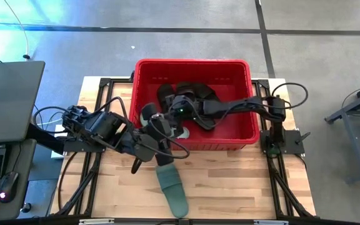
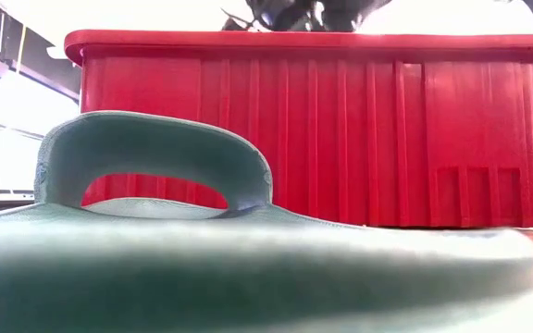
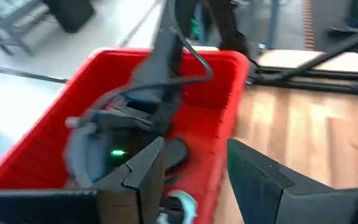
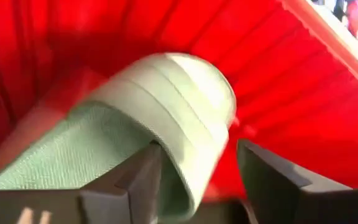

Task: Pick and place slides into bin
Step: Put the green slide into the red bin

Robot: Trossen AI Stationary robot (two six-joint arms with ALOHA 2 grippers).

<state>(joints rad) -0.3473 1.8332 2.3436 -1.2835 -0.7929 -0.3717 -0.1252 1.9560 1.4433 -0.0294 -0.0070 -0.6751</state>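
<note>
The red bin [image 1: 192,62] stands at the table's far middle and fills the low view [image 2: 340,139]. Black slides [image 1: 192,92] lie inside it. One teal slide [image 4: 166,99] lies in the bin near its near wall [image 1: 183,131]. My right gripper [image 4: 201,149] reaches into the bin [image 1: 179,115], open, with that slide's strap between its fingers. The other teal slide [image 1: 170,186] lies sole-down on the table in front of the bin, close to the low camera [image 2: 155,166]. My left gripper [image 3: 194,146] is open and empty over the bin's near wall [image 1: 160,125]. My right gripper stands open around the teal slide's strap [image 4: 191,180], coming down into the bin from the table's right. The strap's edge lies close to one finger [image 4: 145,177], with a gap to the other finger. I cannot tell whether it touches the slide.
The bin's near wall rim [image 3: 229,118] runs between my left gripper's fingers. My right arm [image 3: 166,74] crosses the bin in front of it. A laptop and keyboard [image 1: 5,106] sit off the table's left. Bare wood [image 1: 242,181] lies at the near right.
</note>
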